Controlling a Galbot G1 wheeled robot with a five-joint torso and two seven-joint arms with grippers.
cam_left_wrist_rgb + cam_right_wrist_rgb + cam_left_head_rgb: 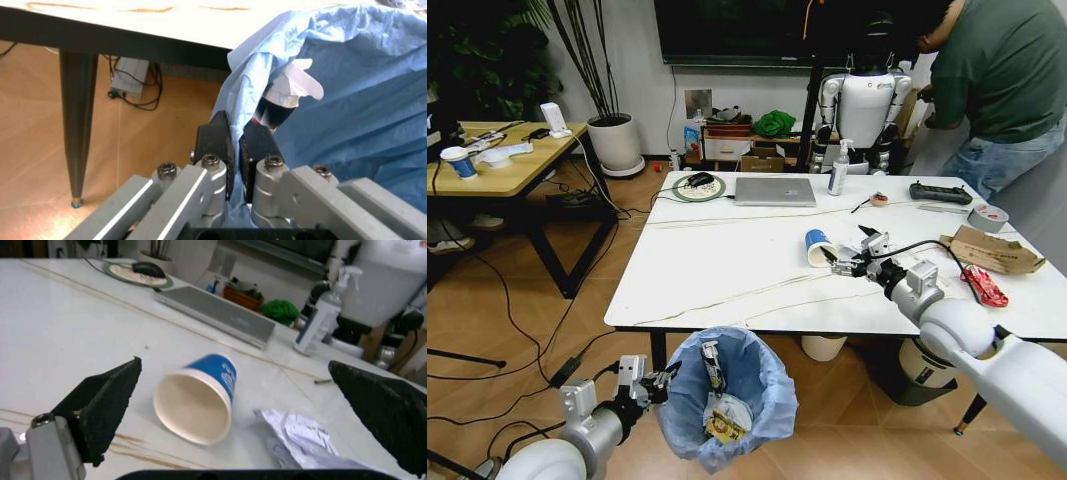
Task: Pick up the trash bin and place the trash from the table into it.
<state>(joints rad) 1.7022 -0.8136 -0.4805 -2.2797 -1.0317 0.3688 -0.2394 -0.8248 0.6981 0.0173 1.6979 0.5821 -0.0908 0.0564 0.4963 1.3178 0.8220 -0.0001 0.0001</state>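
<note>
at the near edge of the head view, the left gripper (659, 383) reaches up from low on the robot's left, its 2 dark fingers (217, 145) pressed together on the ruffled blue rim of the trash bin (757, 375). the bin hangs just below the front edge of the table (727, 270), with a yellow snack wrapper (722, 428) and pale wrappers lying inside; no print on them can be read. above, the right arm stretches forward and to the left over the white marble-look top, and the right gripper (852, 255) hovers with its 2 black fingers (107, 400) spread wide, apart from everything. between those fingers in the wrist view lies a blue paper cup (198, 402) on its side, mouth toward the camera, its pale marking too blurred to read, a crumpled white wrapper (293, 435) just beside it. on the robot's right of the gripper lie a red packet (983, 286) and brown cardboard (990, 250). farther back sit a silver laptop (774, 191), a spray bottle (839, 168) and a grey tape roll (988, 216).
</note>
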